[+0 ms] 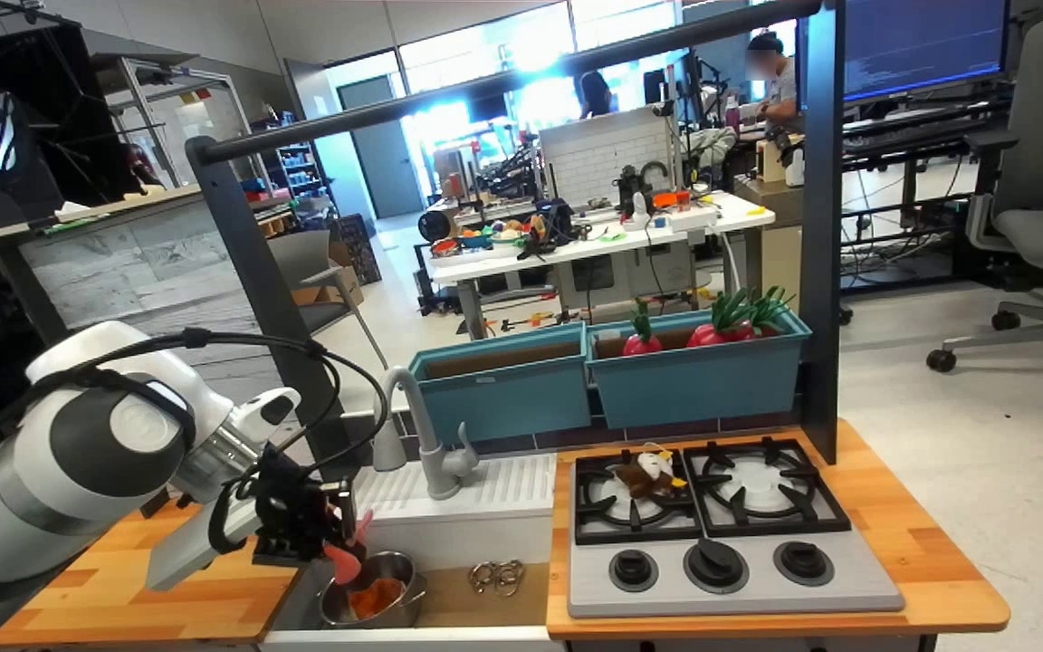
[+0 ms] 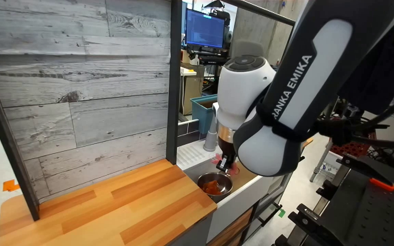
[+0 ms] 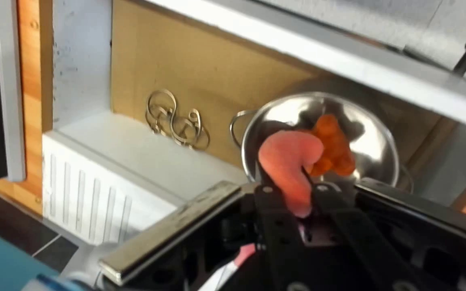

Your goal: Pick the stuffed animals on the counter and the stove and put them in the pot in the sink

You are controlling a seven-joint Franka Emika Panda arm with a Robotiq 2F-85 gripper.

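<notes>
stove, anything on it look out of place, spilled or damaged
Yes: a brown-and-white plush toy, apparently a bird, lies on the stove, on the grate nearer the sink. It looks odd because a soft toy normally has no place where food is cooked. No spill or damage stands out.

1. The counter [image 2: 115,212] is light-brown butcher block, in two stretches with the sink [image 1: 485,638] between them.
2. The stove [image 1: 760,593] sits on one stretch.
3. On the other stand a grey-white plank panel [image 2: 115,112] and black posts [image 2: 173,85].
</notes>
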